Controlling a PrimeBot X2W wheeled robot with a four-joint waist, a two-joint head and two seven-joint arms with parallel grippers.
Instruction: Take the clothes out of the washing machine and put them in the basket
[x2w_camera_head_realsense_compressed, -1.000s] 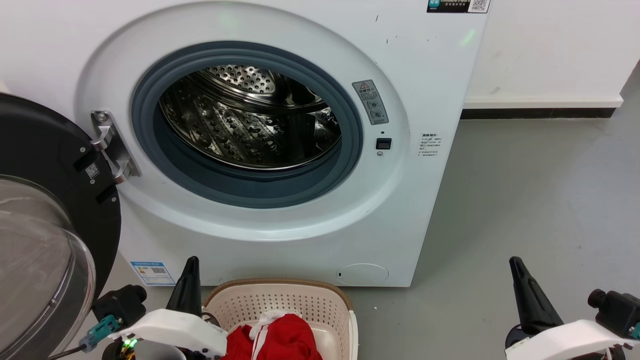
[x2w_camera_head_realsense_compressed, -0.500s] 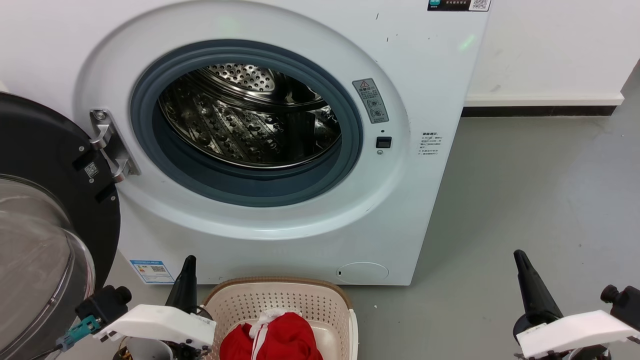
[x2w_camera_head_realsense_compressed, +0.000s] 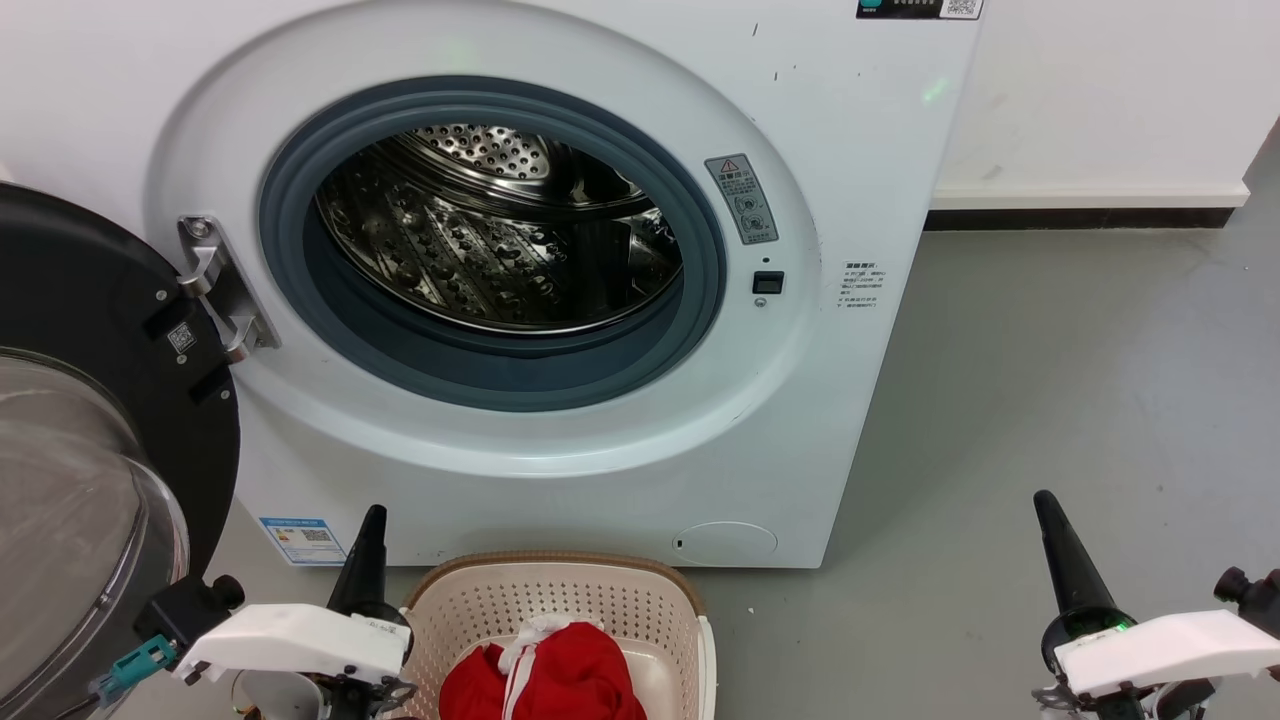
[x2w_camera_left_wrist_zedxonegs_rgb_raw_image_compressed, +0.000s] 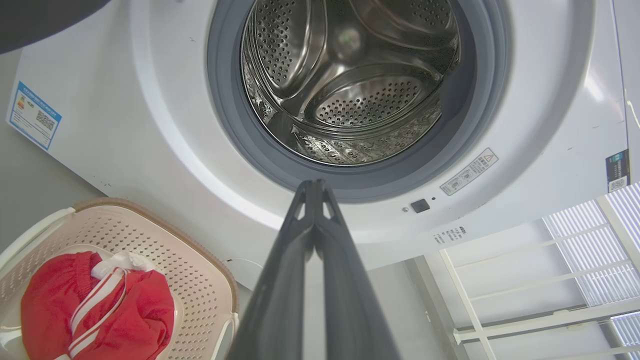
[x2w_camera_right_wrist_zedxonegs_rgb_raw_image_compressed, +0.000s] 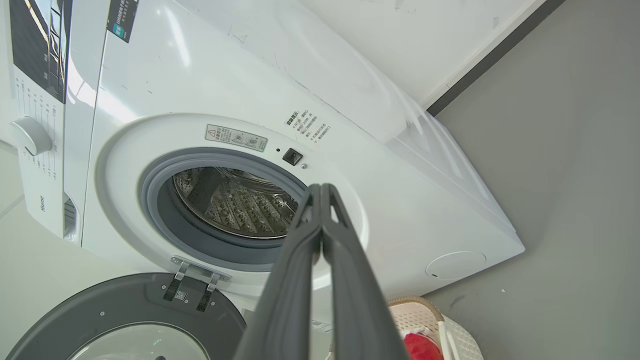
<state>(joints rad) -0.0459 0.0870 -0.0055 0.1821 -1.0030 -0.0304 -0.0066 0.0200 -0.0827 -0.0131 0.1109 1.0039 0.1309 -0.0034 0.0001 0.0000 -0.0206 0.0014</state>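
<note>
Since 1.0 s ago: left hand (x2w_camera_head_realsense_compressed: 374, 512) has drifted a little leftward away from the washing machine (x2w_camera_head_realsense_compressed: 800, 420) front, and right hand (x2w_camera_head_realsense_compressed: 1043, 497) a little further out to the machine's right. The slight lift of the whole head view reads as camera motion. Both hands have fingers pressed together tip to tip and hold nothing, per both wrist views. The clothes (x2w_camera_head_realsense_compressed: 560, 670), a red bundle with white stripes, lie in the basket (x2w_camera_head_realsense_compressed: 560, 560), which sits on the floor (x2w_camera_head_realsense_compressed: 1050, 400) just in front of the machine, below its opening. Door (x2w_camera_head_realsense_compressed: 90, 300) is swung open at the machine's left. Drum (x2w_camera_head_realsense_compressed: 500, 240): bare steel in all visible parts, no fabric seen. Judgement: transfer looks complete. What is left, at most, is checking the drum's hidden near rim.
</note>
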